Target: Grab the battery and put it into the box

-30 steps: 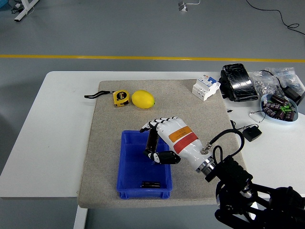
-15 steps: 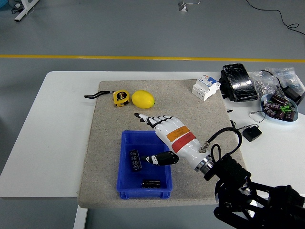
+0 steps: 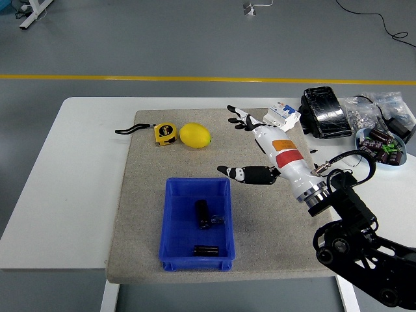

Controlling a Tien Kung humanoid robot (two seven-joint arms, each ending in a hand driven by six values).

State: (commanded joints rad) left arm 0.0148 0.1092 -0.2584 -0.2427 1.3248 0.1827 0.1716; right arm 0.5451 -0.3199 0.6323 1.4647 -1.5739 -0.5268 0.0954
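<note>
A: What does the right hand (image 3: 260, 146) show?

B: White shell with an orange and a red band; fingers (image 3: 239, 118) spread wide toward 11 o'clock, thumb (image 3: 244, 173) stretched apart toward 9 o'clock; it holds nothing; it hangs over the grey mat (image 3: 143, 195), off the blue box's (image 3: 170, 221) 1 o'clock corner; its black arm (image 3: 354, 240) enters from the lower right corner.

A: And the battery?

B: One dark battery (image 3: 203, 213) lies inside the box, near its middle, long axis running 12 to 6 o'clock; a second dark battery (image 3: 205, 250) lies near the box's 6 o'clock wall, long axis running 3 to 9; the two are apart.

A: The surroundings?

B: A lemon (image 3: 194, 135) sits at 12 o'clock from the box, well apart from it; a yellow tape measure (image 3: 165, 132) is just beside the lemon at its 9 o'clock, black strap trailing further toward 9; a white circuit breaker (image 3: 281, 118) rests at the mat's 1 o'clock corner, near the fingertips; on the white table (image 3: 71, 175) toward 3 o'clock, a black wrapped pack (image 3: 325, 112), clear bags of small parts (image 3: 370, 110), and a bowl (image 3: 382, 147) of dark cylindrical pieces; a small black adapter (image 3: 343, 181) lies at 7 o'clock of the bowl.

A: The left hand?

B: Not visible.
</note>
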